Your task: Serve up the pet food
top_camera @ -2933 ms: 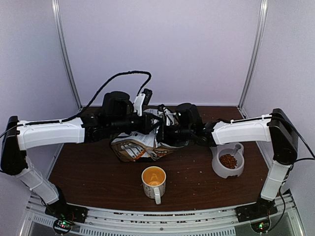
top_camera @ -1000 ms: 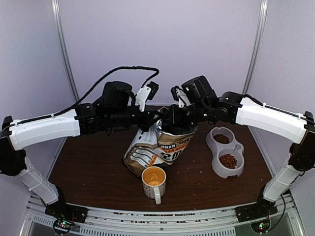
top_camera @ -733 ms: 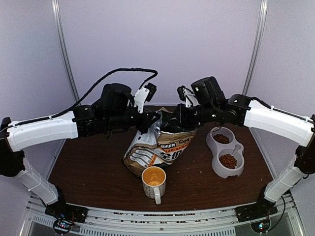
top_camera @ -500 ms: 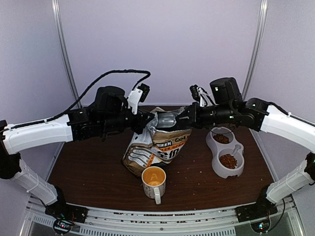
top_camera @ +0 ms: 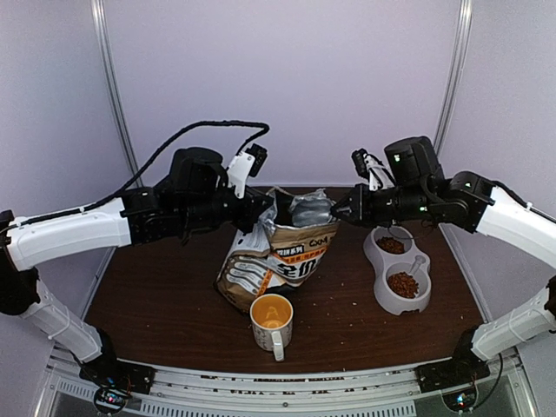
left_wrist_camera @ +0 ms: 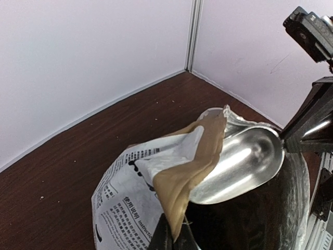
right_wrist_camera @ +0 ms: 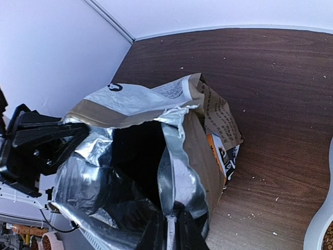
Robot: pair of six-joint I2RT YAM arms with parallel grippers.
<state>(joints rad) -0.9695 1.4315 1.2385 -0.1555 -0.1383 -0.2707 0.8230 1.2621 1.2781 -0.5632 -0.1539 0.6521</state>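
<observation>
The brown counter (top_camera: 156, 304) carries the pet food bag (top_camera: 278, 261), its torn mouth wide open between our arms. The left claw (left_wrist_camera: 171, 237) is pinched tight on the tan rim flap, and the right claw (right_wrist_camera: 171, 229) is clamped on the handle of a metal scoop. We judge the bag soft, crinkly and bottom-heavy. It is thin film that may slip or tear, so the folded rim looks the safest hold. To its right sits the grey double dish (top_camera: 382, 300), and in front of it the orange-lined mug (top_camera: 272, 323). The kibble (top_camera: 402, 284) — small, hard, loose pellets, quick to scatter — lies in both dish wells; the bag's interior is too dark to show more.
</observation>
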